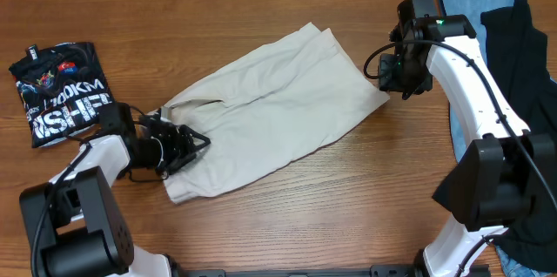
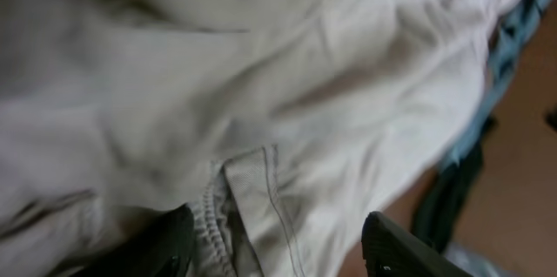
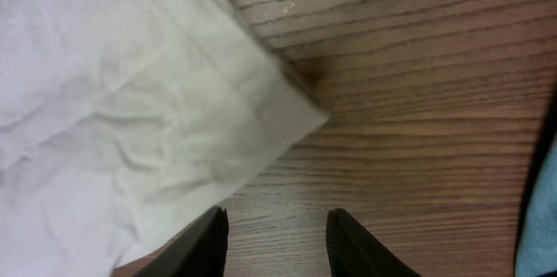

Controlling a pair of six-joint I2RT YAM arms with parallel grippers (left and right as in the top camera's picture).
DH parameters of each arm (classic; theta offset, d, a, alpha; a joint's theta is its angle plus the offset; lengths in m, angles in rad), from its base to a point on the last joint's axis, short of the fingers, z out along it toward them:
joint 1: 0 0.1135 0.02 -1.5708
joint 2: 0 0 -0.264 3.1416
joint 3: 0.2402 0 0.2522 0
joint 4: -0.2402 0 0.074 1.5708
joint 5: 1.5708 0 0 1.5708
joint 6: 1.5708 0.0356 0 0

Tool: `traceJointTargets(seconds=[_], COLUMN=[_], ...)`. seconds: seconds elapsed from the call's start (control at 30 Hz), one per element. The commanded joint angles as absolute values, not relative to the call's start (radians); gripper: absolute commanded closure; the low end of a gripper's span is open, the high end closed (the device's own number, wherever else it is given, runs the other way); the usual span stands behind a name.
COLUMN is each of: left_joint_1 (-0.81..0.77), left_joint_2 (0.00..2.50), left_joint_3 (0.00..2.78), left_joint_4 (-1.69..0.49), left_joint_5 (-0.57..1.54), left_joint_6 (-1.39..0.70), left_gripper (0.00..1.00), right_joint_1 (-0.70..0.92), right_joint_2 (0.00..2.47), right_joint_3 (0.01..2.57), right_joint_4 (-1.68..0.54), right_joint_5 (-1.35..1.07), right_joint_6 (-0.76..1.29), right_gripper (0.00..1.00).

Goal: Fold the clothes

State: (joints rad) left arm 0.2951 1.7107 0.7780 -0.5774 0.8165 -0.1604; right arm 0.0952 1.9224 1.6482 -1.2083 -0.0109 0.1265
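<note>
The pale beige shorts [image 1: 270,107] lie spread slantwise across the table's middle, waistband end at the lower left and leg hems at the upper right. My left gripper [image 1: 193,144] sits low at the waistband end, open. In the left wrist view the gathered waistband [image 2: 218,216] lies between its spread fingers [image 2: 165,242], and the gripper [image 2: 278,246] is not pinching it. My right gripper [image 1: 396,78] hovers just off the right leg's hem corner [image 3: 296,120]. It [image 3: 277,242] is open, with only bare wood between its fingers [image 3: 204,242].
A folded black printed T-shirt [image 1: 61,94] lies at the far left. A light blue garment [image 1: 470,3] and a black garment [image 1: 522,50] are heaped at the right edge, under and beside the right arm. Bare wood shows along the front [image 1: 348,216].
</note>
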Motion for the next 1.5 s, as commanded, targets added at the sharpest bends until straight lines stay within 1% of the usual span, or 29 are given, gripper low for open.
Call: traceJointTargets(seconds=[0.0, 0.2, 0.33, 0.57, 0.77, 0.83, 1.0, 1.07, 1.17, 1.27, 1.33, 1.4, 1.43, 1.47], left_joint_1=[0.274, 0.274, 0.274, 0.266, 0.265, 0.265, 0.266, 0.266, 0.266, 0.266, 0.266, 0.266, 0.266, 0.267], left_joint_2=[1.716, 1.534, 1.436, 1.418, 1.419, 1.419, 1.419, 1.419, 1.419, 1.419, 1.419, 1.419, 1.419, 1.419], left_joint_3=[0.753, 0.763, 0.763, 0.733, 0.619, 0.569, 0.462, 0.458, 0.458, 0.458, 0.458, 0.461, 0.472, 0.488], left_joint_4=[-0.683, -0.762, -0.816, -1.019, -0.977, -0.928, -0.731, -0.710, -0.709, -0.694, -0.682, -0.665, -0.661, -0.662], left_joint_5=[0.977, 0.906, 0.911, 0.917, 0.913, 0.881, 0.789, 0.785, 0.739, 0.691, 0.688, 0.713, 0.742, 0.763], left_joint_6=[-0.015, 0.071, 0.144, 0.307, 0.314, 0.279, 0.098, 0.044, -0.105, -0.117, -0.116, -0.097, -0.064, -0.051], left_gripper=[0.31, 0.30, 0.28, 0.28, 0.27, 0.27, 0.24, 0.24, 0.22, 0.16, 0.15, 0.18, 0.21, 0.22], right_joint_1=[0.096, 0.096, 0.094, 0.094, 0.094, 0.094, 0.094, 0.094, 0.094, 0.094, 0.094, 0.094, 0.094, 0.094], right_joint_2=[1.927, 1.927, 1.927, 1.927, 1.927, 1.927, 1.927, 1.927, 1.927, 1.927, 1.927, 1.927, 1.927, 1.927], right_joint_3=[1.646, 1.645, 1.646, 1.646, 1.646, 1.646, 1.646, 1.646, 1.645, 1.646, 1.646, 1.646, 1.646, 1.646], right_joint_4=[-1.207, -1.206, -1.206, -1.206, -1.206, -1.206, -1.206, -1.207, -1.210, -1.210, -1.210, -1.210, -1.210, -1.210], right_joint_5=[-0.001, 0.000, -0.001, -0.001, -0.001, -0.001, -0.001, -0.001, -0.001, -0.001, -0.001, -0.001, -0.001, -0.001], right_joint_6=[0.123, 0.104, 0.101, 0.101, 0.101, 0.101, 0.101, 0.101, 0.101, 0.101, 0.101, 0.101, 0.101, 0.101], right_gripper=[0.59, 0.60, 0.59, 0.60, 0.60, 0.60, 0.60, 0.60, 0.60, 0.60, 0.60, 0.60, 0.60, 0.60])
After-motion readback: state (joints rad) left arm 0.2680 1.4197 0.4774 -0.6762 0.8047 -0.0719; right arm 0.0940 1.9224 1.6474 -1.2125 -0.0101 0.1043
